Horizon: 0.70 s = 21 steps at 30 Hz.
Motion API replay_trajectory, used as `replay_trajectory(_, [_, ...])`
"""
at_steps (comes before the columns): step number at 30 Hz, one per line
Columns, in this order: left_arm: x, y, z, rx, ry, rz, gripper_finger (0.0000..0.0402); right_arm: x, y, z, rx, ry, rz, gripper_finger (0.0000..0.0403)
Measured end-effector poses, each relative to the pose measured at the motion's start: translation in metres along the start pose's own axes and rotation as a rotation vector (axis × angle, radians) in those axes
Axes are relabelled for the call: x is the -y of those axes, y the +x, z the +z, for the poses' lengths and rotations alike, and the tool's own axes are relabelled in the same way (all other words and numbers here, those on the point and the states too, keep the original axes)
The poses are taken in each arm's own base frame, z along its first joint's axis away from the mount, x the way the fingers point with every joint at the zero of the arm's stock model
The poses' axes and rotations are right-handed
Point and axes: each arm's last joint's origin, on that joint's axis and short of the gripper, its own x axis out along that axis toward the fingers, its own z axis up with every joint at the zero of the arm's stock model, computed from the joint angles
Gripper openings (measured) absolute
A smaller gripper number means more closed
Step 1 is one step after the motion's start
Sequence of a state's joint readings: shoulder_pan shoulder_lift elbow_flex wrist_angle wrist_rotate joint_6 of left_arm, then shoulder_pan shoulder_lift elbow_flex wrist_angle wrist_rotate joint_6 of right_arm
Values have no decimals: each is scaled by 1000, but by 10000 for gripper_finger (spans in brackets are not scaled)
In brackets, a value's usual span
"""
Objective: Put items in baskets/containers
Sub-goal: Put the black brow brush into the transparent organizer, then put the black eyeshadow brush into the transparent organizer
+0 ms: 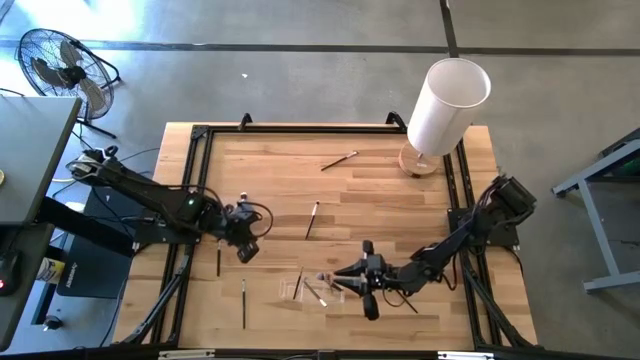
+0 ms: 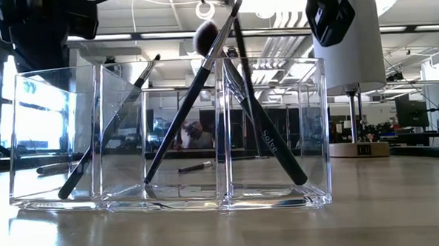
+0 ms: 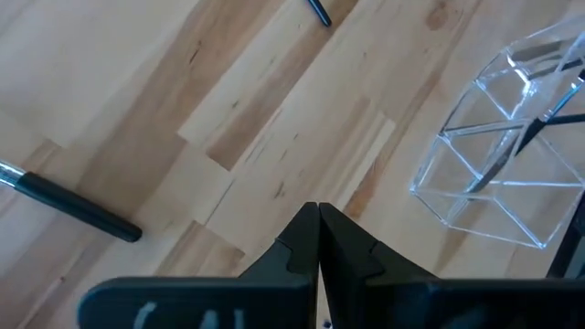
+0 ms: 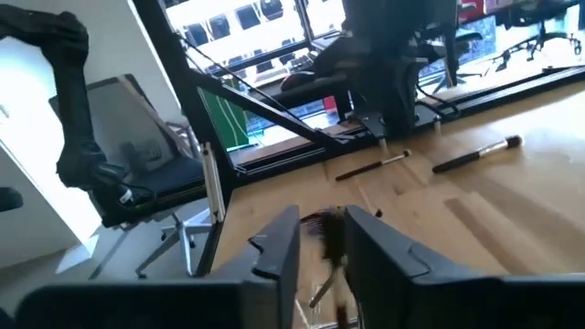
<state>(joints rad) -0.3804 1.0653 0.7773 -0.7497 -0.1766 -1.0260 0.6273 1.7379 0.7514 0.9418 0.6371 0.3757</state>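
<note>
The clear three-part holder stands near the table's near edge. Several dark brushes lean in it, bristle heads up. My right gripper is open just right of and above the holder. A dark bristle head stands between its fingers. My left gripper is shut and empty, over bare wood left of the holder. Loose brushes lie flat on the table. My right gripper has its fingers on either side of a brush's bristle head, coming from the table's right. The brush's handle runs down into the holder. I cannot tell whether the fingers touch it.
A tall white cylinder on a round wooden base stands at the far right corner. A black frame runs along the table's left, far and right sides. A loose brush lies close to the left gripper. There is open wood in the table's middle.
</note>
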Motion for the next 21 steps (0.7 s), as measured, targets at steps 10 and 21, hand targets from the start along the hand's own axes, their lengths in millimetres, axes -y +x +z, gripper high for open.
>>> replay_trajectory(10, [0, 0, 0, -9, -1, -8, 0, 21, -16, 42, -140, -93, -131, 80])
replay_trajectory(21, [3, 0, 3, 54, -13, -20, 0, 104, -48, 54, -616, 87, -539, 11])
